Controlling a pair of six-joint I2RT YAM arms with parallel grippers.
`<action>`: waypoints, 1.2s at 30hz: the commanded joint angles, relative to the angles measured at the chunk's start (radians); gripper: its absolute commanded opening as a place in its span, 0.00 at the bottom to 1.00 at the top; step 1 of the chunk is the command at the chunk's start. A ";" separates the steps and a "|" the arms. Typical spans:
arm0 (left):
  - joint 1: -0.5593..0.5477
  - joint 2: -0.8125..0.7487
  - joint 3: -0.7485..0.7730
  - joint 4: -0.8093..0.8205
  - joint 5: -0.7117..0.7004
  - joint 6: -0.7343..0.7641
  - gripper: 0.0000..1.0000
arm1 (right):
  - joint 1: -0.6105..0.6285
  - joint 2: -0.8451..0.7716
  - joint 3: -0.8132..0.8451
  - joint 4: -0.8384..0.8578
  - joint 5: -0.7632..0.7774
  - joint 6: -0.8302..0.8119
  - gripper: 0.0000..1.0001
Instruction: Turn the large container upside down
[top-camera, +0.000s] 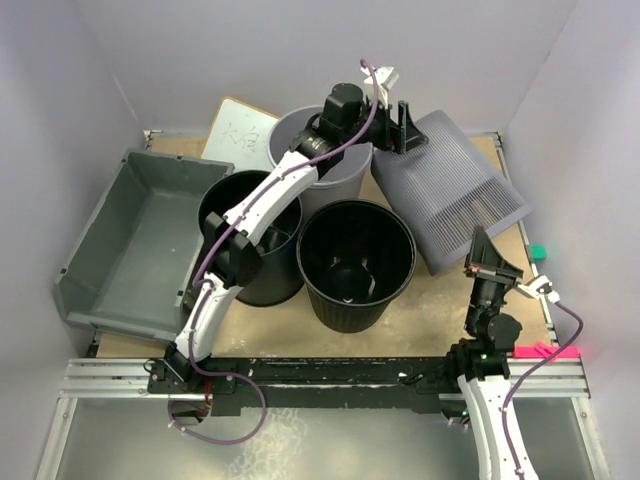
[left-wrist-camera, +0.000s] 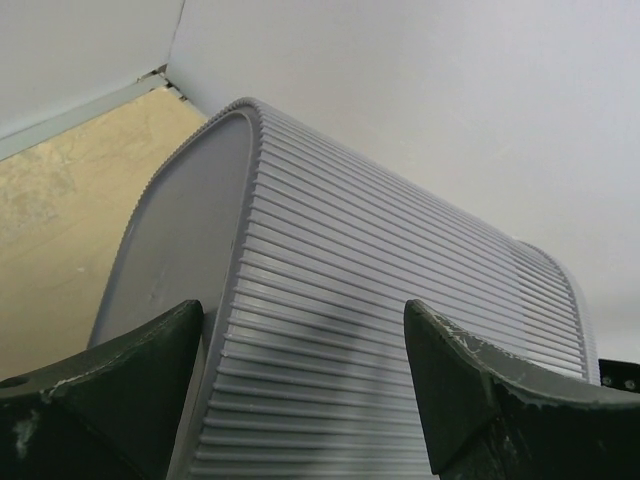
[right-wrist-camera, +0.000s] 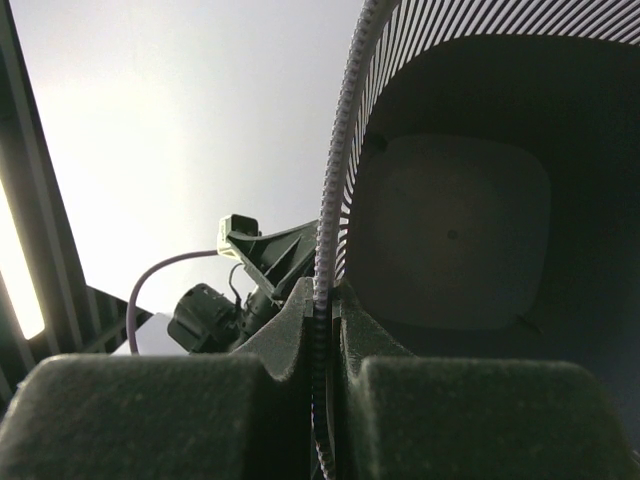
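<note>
A wide grey tub is at the left edge of the top view. It leans against the left wall with its open side facing up and right. Neither gripper touches it, and it shows in neither wrist view. My left gripper (top-camera: 400, 125) is open at the far end of the large container, a ribbed grey bin (top-camera: 450, 190), its fingers (left-wrist-camera: 140, 380) straddling the bin's ribbed wall (left-wrist-camera: 380, 300). My right gripper (top-camera: 485, 255) is shut on that bin's thin rim (right-wrist-camera: 340, 180) and holds it tilted; the bin's dark inside (right-wrist-camera: 450, 230) fills the right wrist view.
Two round black buckets (top-camera: 355, 262) (top-camera: 245, 230) stand upright mid-table, between the tub and the ribbed bin. A round grey bucket (top-camera: 320, 150) stands behind them. A white board (top-camera: 240, 130) leans at the back. White walls close in on three sides.
</note>
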 joint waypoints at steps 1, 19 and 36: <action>-0.052 0.026 -0.005 0.119 0.212 -0.119 0.76 | 0.005 0.055 -0.085 0.259 -0.036 0.015 0.00; -0.067 0.029 -0.004 0.173 0.144 -0.125 0.76 | 0.005 0.373 -0.141 0.381 -0.137 0.007 0.33; -0.060 0.023 0.034 0.326 0.144 -0.239 0.76 | 0.005 0.453 -0.141 0.167 -0.157 0.006 0.47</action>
